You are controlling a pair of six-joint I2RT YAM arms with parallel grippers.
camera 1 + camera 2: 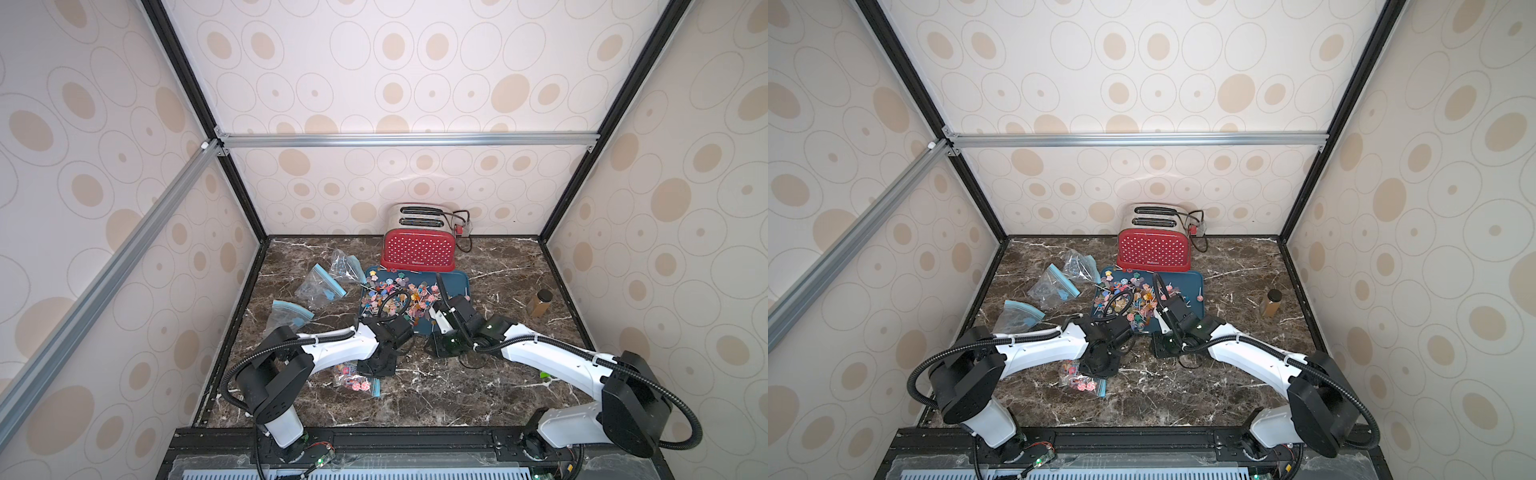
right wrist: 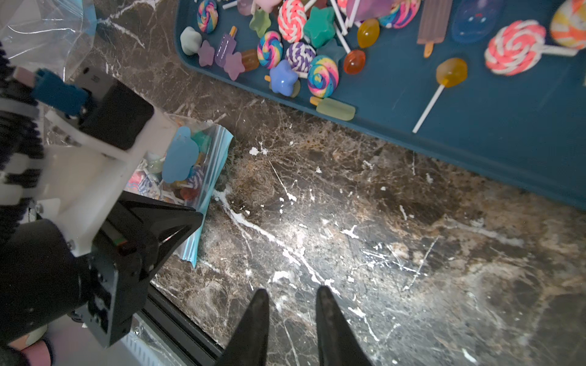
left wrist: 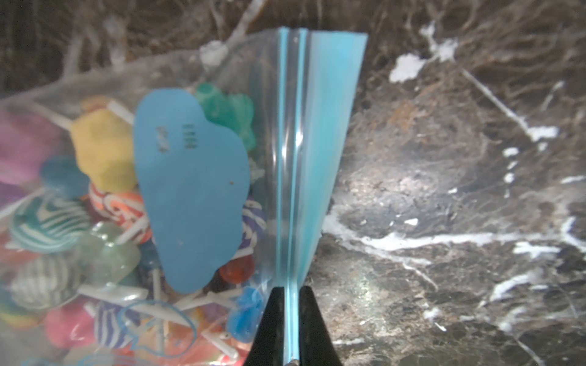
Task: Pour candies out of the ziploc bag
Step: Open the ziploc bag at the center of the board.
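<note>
Cream walls (image 1: 415,62) printed with tan ovals, aluminium frame rails (image 1: 407,139) — dark brown marble tabletop (image 1: 436,395) veined white.

Left gripper (image 3: 291,289) closed, right gripper (image 2: 292,290) ajar.

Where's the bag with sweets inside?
In both top views the full ziploc bag lies on the table, left of centre, nearer the robot than the blue tray, its zip edge pinched by the left gripper.

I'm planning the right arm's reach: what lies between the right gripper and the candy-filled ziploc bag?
Only bare marble tabletop, seen in the right wrist view. The right gripper is open; the left gripper pinches the zip edge of the ziploc bag.
</note>
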